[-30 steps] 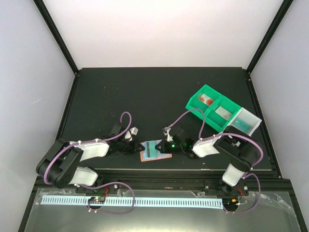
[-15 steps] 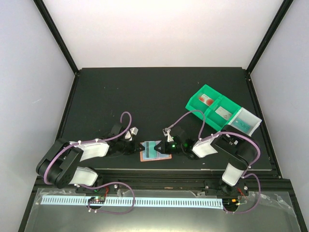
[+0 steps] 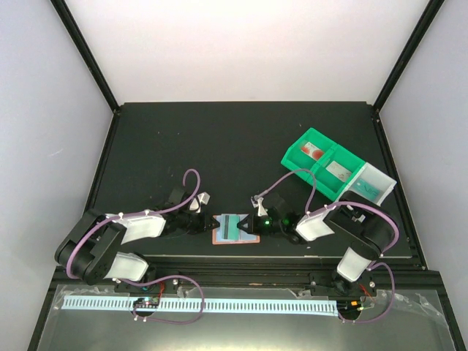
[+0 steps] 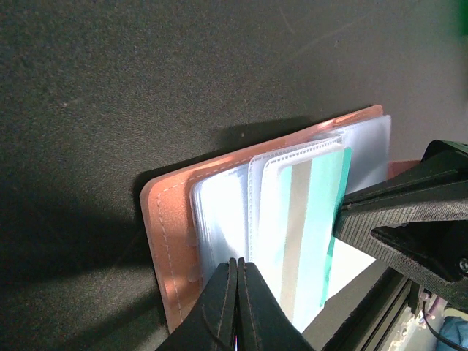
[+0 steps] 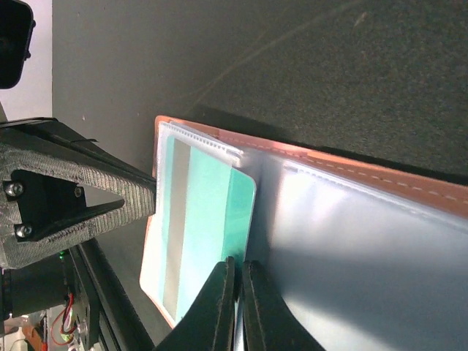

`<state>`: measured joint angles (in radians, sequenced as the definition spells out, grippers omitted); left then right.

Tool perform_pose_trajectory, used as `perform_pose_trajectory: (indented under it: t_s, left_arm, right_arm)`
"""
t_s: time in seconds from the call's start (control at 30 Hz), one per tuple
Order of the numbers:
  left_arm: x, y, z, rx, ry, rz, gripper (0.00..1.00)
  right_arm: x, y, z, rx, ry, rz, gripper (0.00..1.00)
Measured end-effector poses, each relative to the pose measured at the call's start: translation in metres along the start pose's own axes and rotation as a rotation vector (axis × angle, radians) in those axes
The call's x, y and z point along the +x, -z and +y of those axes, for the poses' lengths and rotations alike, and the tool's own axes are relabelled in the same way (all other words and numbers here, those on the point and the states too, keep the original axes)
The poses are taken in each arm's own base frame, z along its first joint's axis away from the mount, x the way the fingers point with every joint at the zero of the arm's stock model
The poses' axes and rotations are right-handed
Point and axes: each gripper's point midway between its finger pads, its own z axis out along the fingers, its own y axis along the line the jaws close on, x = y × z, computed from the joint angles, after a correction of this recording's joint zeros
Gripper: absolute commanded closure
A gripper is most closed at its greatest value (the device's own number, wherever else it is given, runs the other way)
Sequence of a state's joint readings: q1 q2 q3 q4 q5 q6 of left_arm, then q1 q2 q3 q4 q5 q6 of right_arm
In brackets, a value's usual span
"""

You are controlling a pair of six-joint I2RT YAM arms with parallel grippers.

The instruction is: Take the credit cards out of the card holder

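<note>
Down near the front edge of the table (image 3: 219, 146), the pink card holder (image 3: 219, 238) lies open between the two arms. The left gripper (image 4: 238, 267) has its fingers pressed together, tips bearing on the clear sleeves at the holder's left side. The right gripper (image 5: 235, 267) is nearly closed, pinching the edge of a teal card (image 5: 205, 212) with a pale stripe on the holder's open face
</note>
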<state>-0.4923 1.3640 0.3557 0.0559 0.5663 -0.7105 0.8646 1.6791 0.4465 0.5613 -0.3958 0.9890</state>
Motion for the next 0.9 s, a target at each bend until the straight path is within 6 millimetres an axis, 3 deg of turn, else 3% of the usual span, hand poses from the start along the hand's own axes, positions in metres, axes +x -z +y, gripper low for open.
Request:
perform_pose_trajectory:
  t_s: [0.2,0.4,0.63,0.77,0.9]
  left_arm:
    - [0.0,0.0,0.0,0.0,-0.001,-0.001,0.98]
    - [0.0,0.0,0.0,-0.001,-0.001,-0.001,0.98]
    - [-0.001,-0.001,0.0,0.0,-0.003,-0.001,0.98]
    - [-0.001,-0.001,0.0,0.0,-0.005,-0.002,0.98]
    - [-0.001,-0.001,0.0,-0.001,-0.013,0.0,0.98]
  right_arm:
    - [0.001,0.001,-0.001,-0.005,-0.012,-0.002,0.92]
    - [0.0,0.0,0.003,-0.031,-0.039,-0.006,0.99]
    - [0.001,0.007,-0.006,-0.027,-0.061,-0.026,0.99]
    - [0.0,0.008,-0.007,-0.034,-0.069,-0.033,0.86]
    - [-0.002,0.006,-0.003,-0.052,-0.066,-0.031,0.84]
